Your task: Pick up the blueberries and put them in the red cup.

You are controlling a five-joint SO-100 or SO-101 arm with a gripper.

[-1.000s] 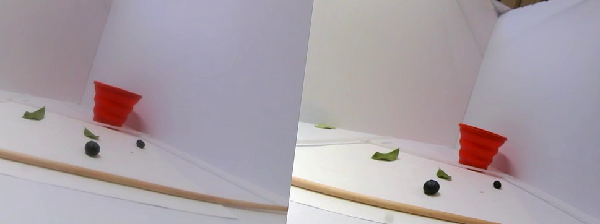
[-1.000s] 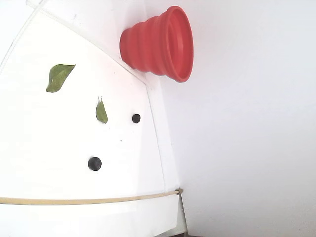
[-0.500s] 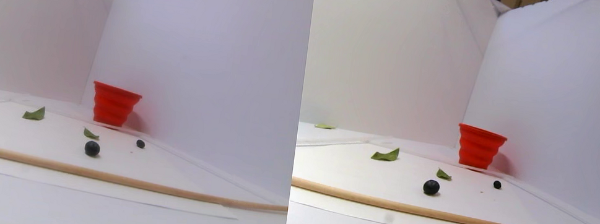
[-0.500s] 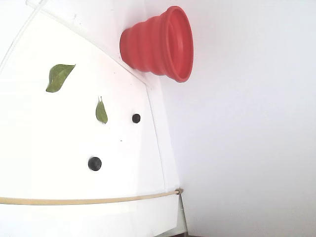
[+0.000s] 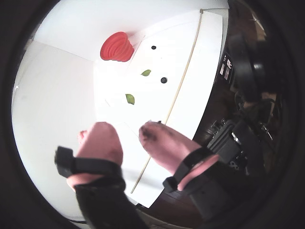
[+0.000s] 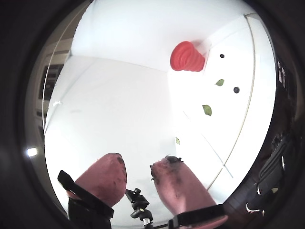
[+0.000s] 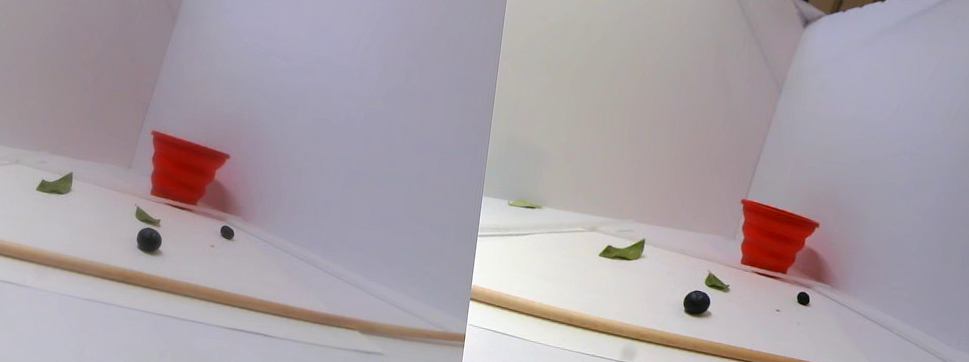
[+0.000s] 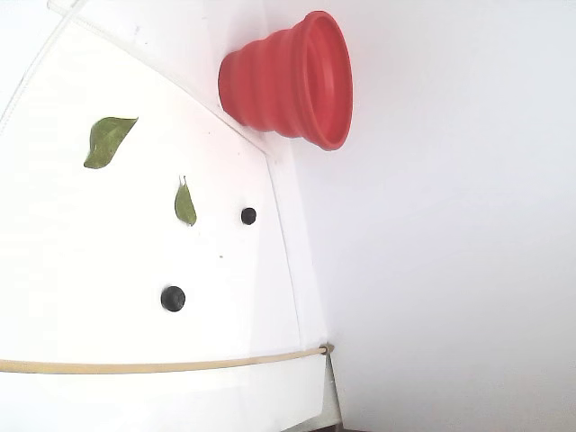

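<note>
While both blueberries (image 8: 173, 298) lie on the white sheet (image 8: 81, 261) near the red cup (image 8: 288, 81), nothing is done; the gripper (image 5: 128, 136) hangs spread, empty.

We see two small round dark blueberries (image 8: 173, 298) lying apart on the white table; the ribbed red flexible cup (image 8: 286, 81) stands upright nearby, in the corner.

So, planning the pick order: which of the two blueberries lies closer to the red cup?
The smaller blueberry, close by the red cup. The larger blueberry lies nearer the wooden stick.
</note>
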